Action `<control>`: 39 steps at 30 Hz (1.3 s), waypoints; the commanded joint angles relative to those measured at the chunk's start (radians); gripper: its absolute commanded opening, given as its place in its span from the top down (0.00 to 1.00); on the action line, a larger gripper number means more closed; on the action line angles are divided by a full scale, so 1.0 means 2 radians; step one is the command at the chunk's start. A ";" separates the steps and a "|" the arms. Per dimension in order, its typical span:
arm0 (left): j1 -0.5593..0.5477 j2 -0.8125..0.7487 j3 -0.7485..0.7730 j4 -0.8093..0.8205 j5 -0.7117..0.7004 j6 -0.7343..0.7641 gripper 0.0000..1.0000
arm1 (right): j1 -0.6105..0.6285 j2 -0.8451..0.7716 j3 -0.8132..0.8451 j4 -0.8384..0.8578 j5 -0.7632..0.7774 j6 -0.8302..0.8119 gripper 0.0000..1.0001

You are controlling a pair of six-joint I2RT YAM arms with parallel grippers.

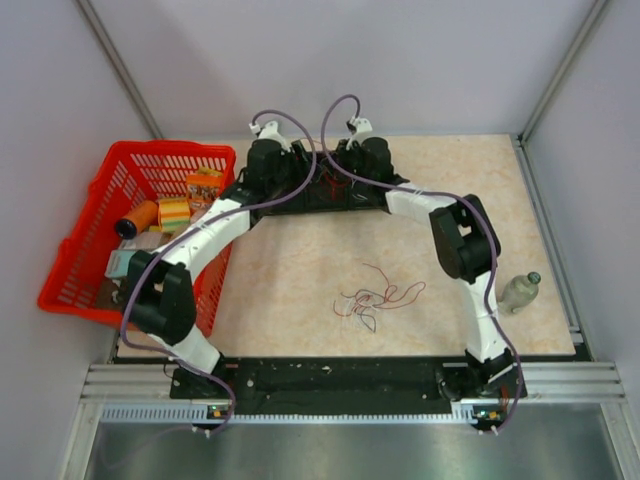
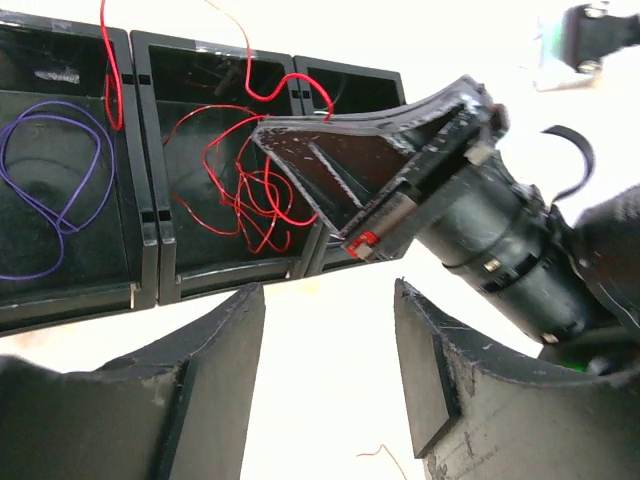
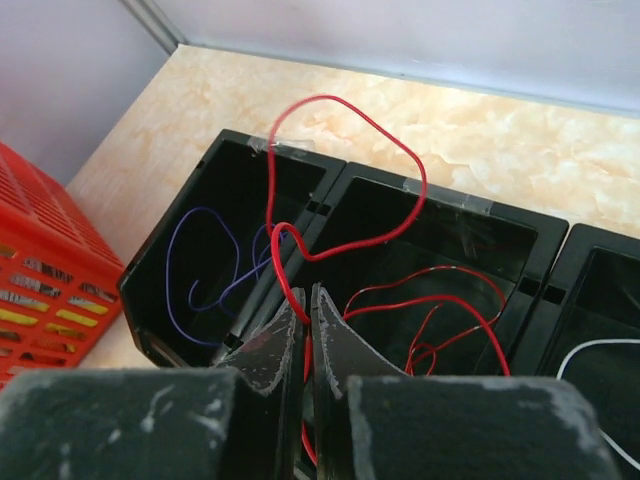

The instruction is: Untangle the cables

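A loose tangle of thin red and dark cables lies on the beige table in front of the arms. At the far side, both arms reach over a row of black bins. My right gripper is shut on a red cable, which loops up over the bins. In the left wrist view that shut gripper hangs above the middle compartment, where more red cable lies. My left gripper is open and holds nothing. A purple cable lies in the left compartment.
A white cable lies in the right compartment. A red basket with packets and cans stands at the left edge of the table, beside the left arm. A small bottle stands at the right edge.
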 commanded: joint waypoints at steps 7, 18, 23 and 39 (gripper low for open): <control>-0.007 -0.136 -0.021 -0.003 0.025 0.015 0.47 | -0.004 -0.084 -0.046 0.030 -0.003 -0.012 1.00; -0.013 -0.260 -0.093 -0.037 0.055 0.046 0.42 | -0.005 -0.151 -0.077 0.090 -0.016 0.004 1.00; -0.018 -0.299 -0.147 -0.057 0.073 0.049 0.38 | -0.005 -0.148 -0.055 0.068 -0.003 -0.001 1.00; -0.031 -0.352 -0.156 -0.087 0.054 0.066 0.37 | 0.006 -0.123 -0.066 -0.009 0.021 -0.010 1.00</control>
